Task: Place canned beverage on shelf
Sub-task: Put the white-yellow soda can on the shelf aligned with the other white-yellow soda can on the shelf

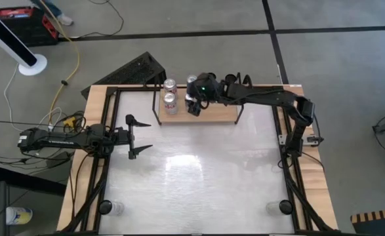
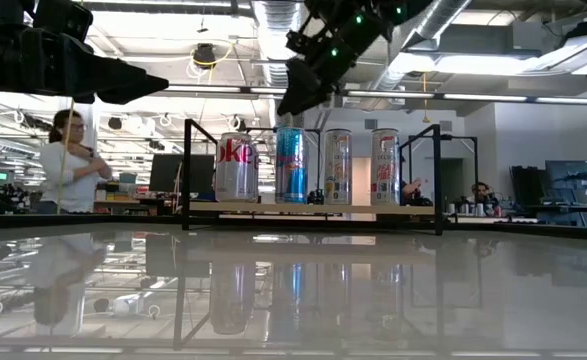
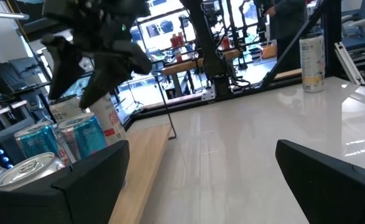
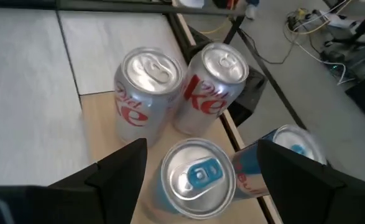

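Fingers of the right gripper [image 4: 198, 171] stand apart, one on each side of a blue-topped can [image 4: 198, 177] and just above it, gripping nothing. That can stands upright on the shelf [image 1: 215, 113], near its left end, with a second blue can [image 4: 281, 158] and two silver Coke cans [image 4: 146, 93] close beside it. The shelf sits along the desk's [image 1: 199, 183] far edge. The left gripper [image 1: 140, 136] hangs wide open and empty near the desk's left edge.
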`<state>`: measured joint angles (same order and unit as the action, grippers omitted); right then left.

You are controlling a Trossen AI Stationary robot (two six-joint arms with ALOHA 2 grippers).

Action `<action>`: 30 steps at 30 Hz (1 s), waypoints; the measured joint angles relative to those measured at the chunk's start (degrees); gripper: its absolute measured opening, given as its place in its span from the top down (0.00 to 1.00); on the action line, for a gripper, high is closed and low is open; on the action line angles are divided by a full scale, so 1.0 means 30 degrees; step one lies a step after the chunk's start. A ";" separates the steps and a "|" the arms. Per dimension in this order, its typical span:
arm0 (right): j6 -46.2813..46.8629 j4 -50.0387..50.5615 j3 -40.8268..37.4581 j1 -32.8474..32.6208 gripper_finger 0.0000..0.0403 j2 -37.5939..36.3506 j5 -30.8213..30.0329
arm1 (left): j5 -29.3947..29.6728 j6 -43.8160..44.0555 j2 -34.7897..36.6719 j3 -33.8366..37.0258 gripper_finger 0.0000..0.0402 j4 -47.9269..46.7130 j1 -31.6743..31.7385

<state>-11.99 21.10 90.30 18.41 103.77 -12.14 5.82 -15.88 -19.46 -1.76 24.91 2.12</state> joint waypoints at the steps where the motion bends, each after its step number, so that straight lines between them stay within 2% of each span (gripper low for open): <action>1: -0.0028 0.0522 0.0454 -0.0100 0.19 0.0000 0.0007 | -0.0005 0.0000 -0.0002 0.0000 0.02 0.0000 0.0004; 9: 0.1708 0.7382 0.3814 -0.1660 0.19 -0.0022 0.0024 | -0.0005 0.0000 0.0001 0.0000 0.02 -0.0036 0.0001; 17: 0.5091 1.5123 0.4241 -0.4257 0.18 -0.0022 0.0105 | -0.0005 0.0032 0.0000 0.0000 0.02 -0.0036 -0.0002; 23: 0.9502 1.8367 0.4234 -0.7000 0.18 -0.0222 0.2159 | -0.0005 0.0078 0.0000 0.0000 0.02 -0.0031 0.0003; 30: 1.7840 2.1533 0.4241 -1.2168 0.18 -0.0937 0.4507 | -0.0012 0.0111 -0.0002 0.0000 0.02 0.0018 0.0005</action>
<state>41.53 85.70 103.02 -18.09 100.95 1.38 5.78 -15.55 -19.46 -1.76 24.96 2.13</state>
